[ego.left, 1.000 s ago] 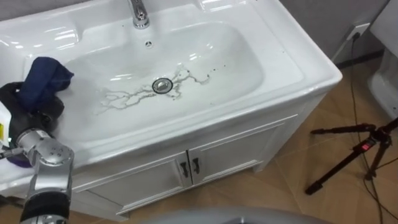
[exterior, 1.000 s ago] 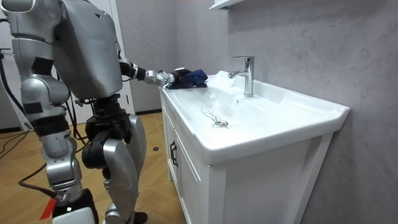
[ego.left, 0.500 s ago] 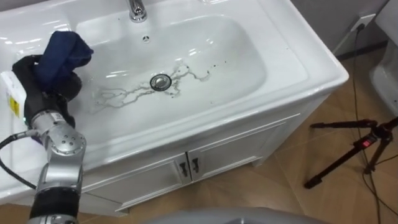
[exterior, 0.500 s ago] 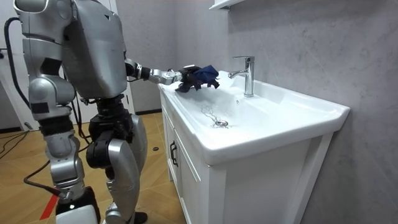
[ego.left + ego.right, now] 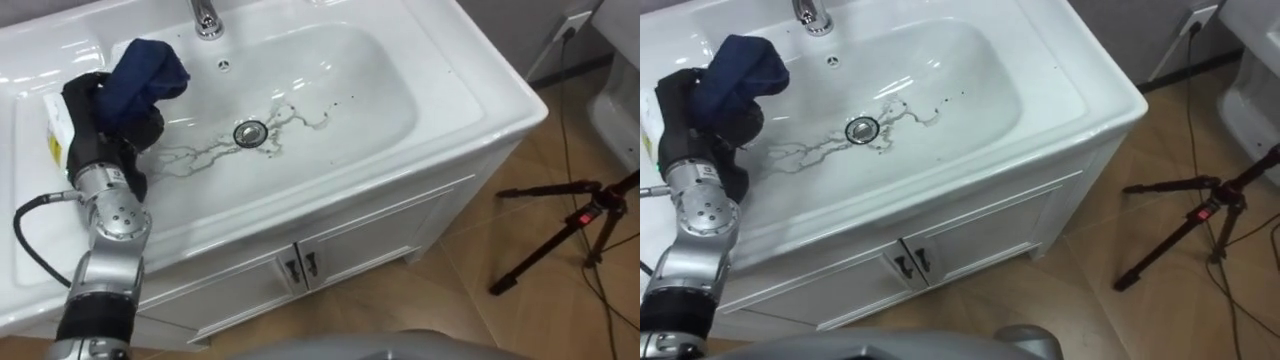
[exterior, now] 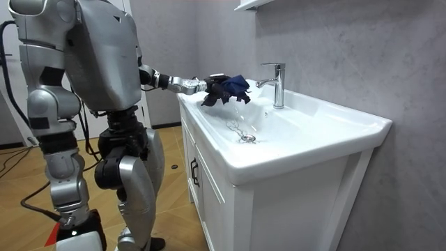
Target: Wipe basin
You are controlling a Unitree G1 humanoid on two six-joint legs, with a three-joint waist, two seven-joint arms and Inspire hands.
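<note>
While the robot stands in front of the white vanity cabinet (image 5: 370, 235), its left hand (image 5: 98, 115) is clenched around a crumpled dark blue cloth (image 5: 148, 72). The cloth hangs above the left side of the white ceramic basin (image 5: 380, 90), near the chrome tap (image 5: 205, 17). Thin dark streaks (image 5: 200, 155) branch out from the round metal drain (image 5: 248, 133).
</note>
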